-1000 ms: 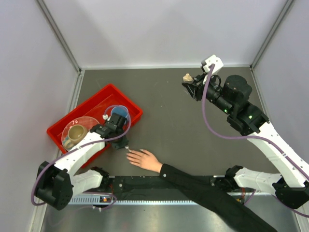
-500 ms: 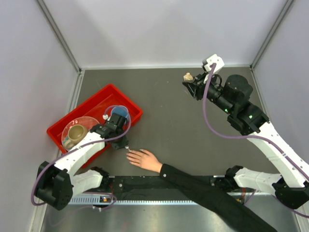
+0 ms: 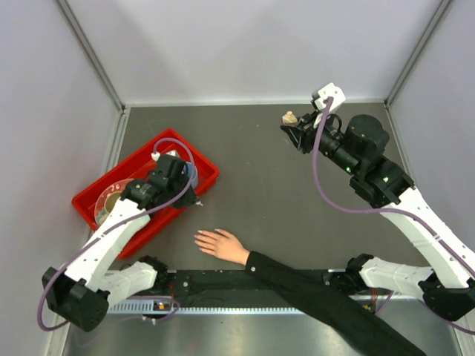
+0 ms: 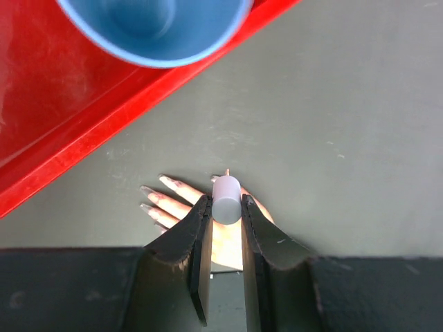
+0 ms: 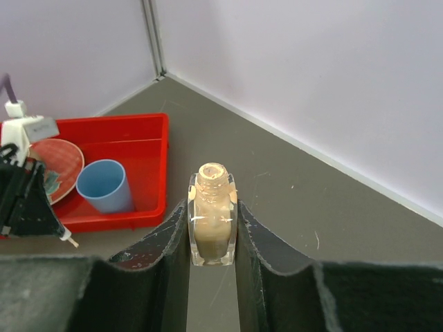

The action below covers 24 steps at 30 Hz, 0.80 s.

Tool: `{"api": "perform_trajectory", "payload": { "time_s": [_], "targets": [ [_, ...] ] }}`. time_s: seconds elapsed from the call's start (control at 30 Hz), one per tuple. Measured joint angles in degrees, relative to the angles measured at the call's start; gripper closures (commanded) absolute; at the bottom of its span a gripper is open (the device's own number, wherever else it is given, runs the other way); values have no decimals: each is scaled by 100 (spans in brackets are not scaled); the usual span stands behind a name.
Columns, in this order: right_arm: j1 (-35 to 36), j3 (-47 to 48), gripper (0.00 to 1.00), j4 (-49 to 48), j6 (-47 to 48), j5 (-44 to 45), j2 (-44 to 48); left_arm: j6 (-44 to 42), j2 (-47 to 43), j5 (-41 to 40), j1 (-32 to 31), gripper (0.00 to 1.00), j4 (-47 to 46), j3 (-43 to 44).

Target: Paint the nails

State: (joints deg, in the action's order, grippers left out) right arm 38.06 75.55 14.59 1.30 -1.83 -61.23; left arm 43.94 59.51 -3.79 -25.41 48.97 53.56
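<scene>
Over the dark worktop (image 3: 260, 185), left jaws clamped on the brush (image 4: 225, 198) should lower gently onto the nails (image 4: 168, 181), right jaws pinching the bottle (image 5: 212, 228) upright.

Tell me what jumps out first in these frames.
A flesh-toned hand in a black sleeve lies flat on the dark table, near-centre, fingers spread. By the red tray at the left, the left gripper is shut on a grey-handled brush. Far right, the right gripper holds an uncapped polish bottle upright.
</scene>
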Motion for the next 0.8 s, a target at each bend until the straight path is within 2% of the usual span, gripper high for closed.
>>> {"api": "perform_trajectory", "payload": {
  "time_s": [0.2,0.43,0.53,0.8],
  "targets": [
    [-39,-9,100,111,4,-4,170,-595,131,372,7,100,304,1246],
    [-114,-20,100,398,92,-553,605,-1303,1537,1508,26,100,87,3945],
    [-221,-98,100,529,109,-1019,787,-1405,1899,1976,33,100,-9,4651],
    [-273,-662,100,870,120,-2396,1032,-1425,2415,3246,42,100,-444,5191]
  ]
}}
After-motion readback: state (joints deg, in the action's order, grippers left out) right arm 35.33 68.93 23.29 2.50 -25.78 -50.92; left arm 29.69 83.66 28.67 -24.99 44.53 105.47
